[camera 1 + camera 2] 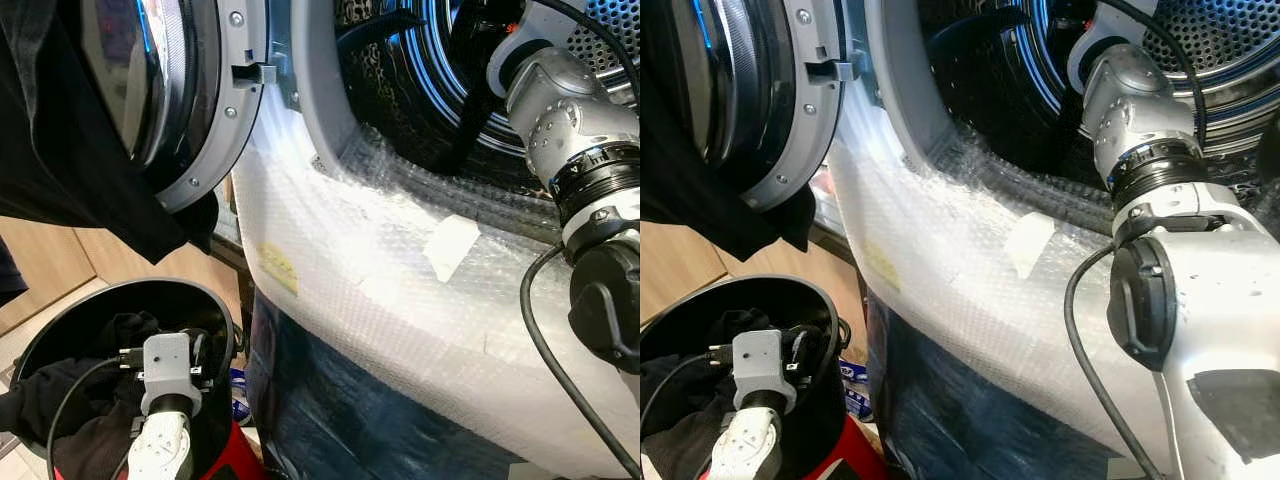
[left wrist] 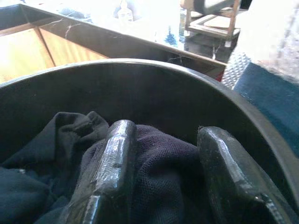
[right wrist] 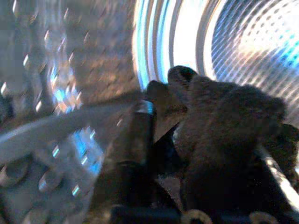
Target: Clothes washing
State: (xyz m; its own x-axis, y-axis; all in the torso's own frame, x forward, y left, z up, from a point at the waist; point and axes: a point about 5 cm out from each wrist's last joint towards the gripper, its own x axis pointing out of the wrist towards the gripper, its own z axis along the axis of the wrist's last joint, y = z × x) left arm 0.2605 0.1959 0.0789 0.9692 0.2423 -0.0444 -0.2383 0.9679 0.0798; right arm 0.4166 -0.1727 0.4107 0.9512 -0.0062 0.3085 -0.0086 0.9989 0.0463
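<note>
The left gripper (image 2: 163, 186) sits in the black basket (image 1: 60, 315), jaws parted around dark clothes (image 2: 154, 158). The right gripper (image 3: 201, 186) (inside the washer drum (image 3: 252, 42)) has its jaws clamped on a dark garment (image 3: 224, 126).

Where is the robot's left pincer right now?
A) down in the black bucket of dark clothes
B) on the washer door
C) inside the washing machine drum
A: the left pincer is down in the black bucket, its fingers around dark clothes.

1. Basket (image 1: 60, 315): black, holding black clothes (image 2: 42, 154).
2. Washer drum (image 1: 1230, 40): silver, perforated with dots.
3. Bubble wrap (image 1: 400, 290): white, translucent.
4. Door ring (image 1: 235, 95): grey.
5. Floor (image 1: 45, 265): light wood.
</note>
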